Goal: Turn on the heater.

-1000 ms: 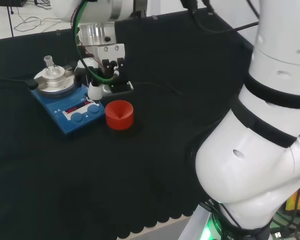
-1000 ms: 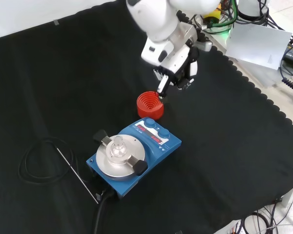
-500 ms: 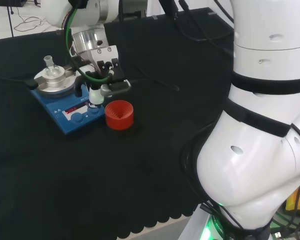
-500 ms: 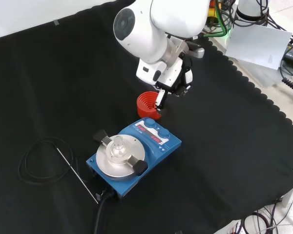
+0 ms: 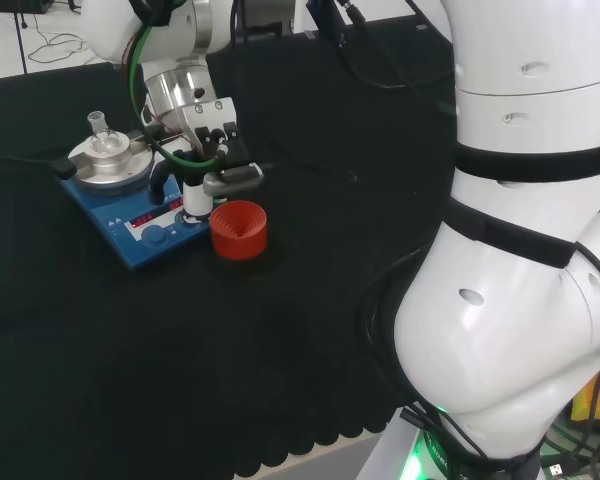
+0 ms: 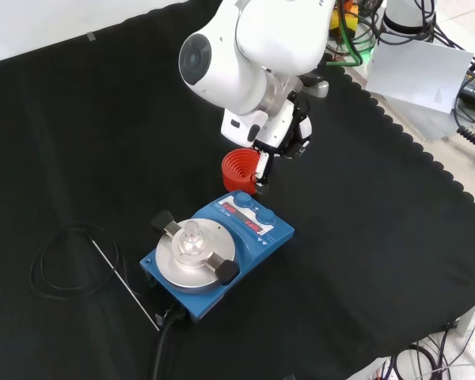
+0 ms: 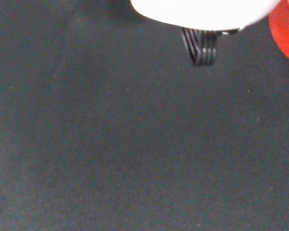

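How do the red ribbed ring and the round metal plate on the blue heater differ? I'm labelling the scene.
The red ribbed ring stands empty on the black cloth; the round metal plate sits on the blue heater and carries a small glass flask. The ring is red and narrower; the plate is silver-grey and wider. Both are round.

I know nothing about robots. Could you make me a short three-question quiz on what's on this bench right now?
1. True or false: a small glass flask sits on the round metal plate of the blue heater.
2. What stands closest to the heater's knob end in the front view? A) a red ribbed ring B) a green bottle C) a metal spoon
3. Fill in: in the head view the hand points one finger down at the heater's ____ panel.

Key: 1 true; 2 A, the red ribbed ring; 3 front.
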